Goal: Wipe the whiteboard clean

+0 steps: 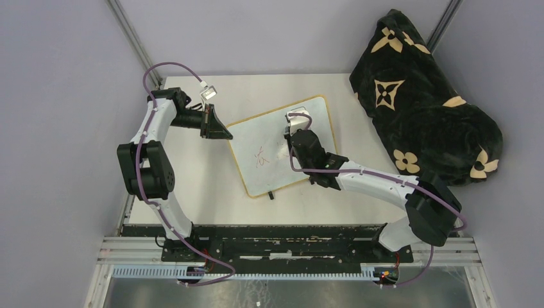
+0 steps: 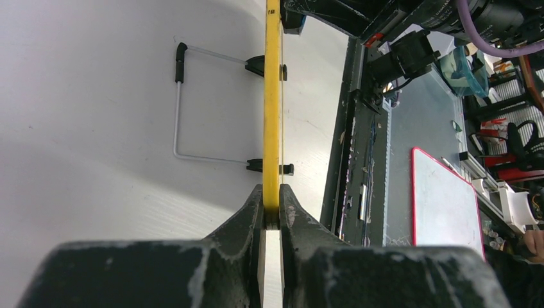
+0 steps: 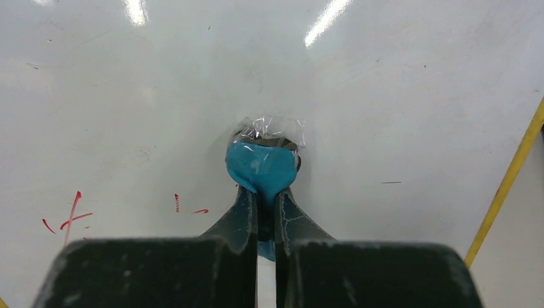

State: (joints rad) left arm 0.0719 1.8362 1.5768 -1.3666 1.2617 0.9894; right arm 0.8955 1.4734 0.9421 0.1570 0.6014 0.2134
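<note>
On the table (image 1: 192, 173): the whiteboard (image 1: 260, 176) is propped up askew near the middle, with its white face turned toward the robot and the top camera.
Left gripper (image 1: 224, 133): the jaws are closed tight on the yellow frame at the board's left edge.
Right gripper (image 3: 266, 196): a blue eraser (image 3: 263, 165) is pinched between the closed jaws, and its tip, wrapped in clear film, is pressed onto the white surface.
Red writing (image 3: 67, 218): a few strokes are seen on the board, to the left of the eraser.
Wire stand (image 2: 178, 115): it is fixed to the frame by two black clips.
Far right: a black blanket (image 1: 423, 109) with tan flowers is heaped beside the table.
</note>
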